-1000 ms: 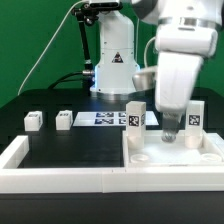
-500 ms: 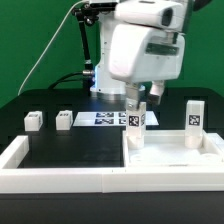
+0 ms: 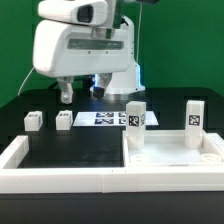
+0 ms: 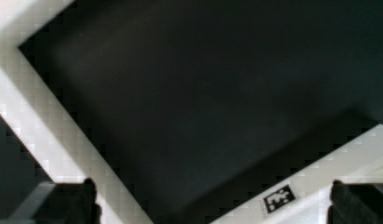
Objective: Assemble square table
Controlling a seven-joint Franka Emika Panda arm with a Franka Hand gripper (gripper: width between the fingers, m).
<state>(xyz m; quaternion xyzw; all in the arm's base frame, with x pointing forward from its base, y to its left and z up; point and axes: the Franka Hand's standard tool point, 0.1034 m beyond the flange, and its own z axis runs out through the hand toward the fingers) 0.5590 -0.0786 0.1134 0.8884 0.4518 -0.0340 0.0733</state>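
"Table top (image 3: 172, 158) — where?"
"Lower right of the frame, two legs (image 3: 135, 122) upright on it."
"The gripper (image 3: 66, 96)?"
"Upper left, jaws wide, empty — the step looks like fetching another. The next move calls for lowering over a loose leg (image 3: 64, 119) at middle left, then closing."

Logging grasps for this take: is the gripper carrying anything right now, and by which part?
Nothing is held. The gripper hangs open in the air, and the wrist view shows mostly the black table.
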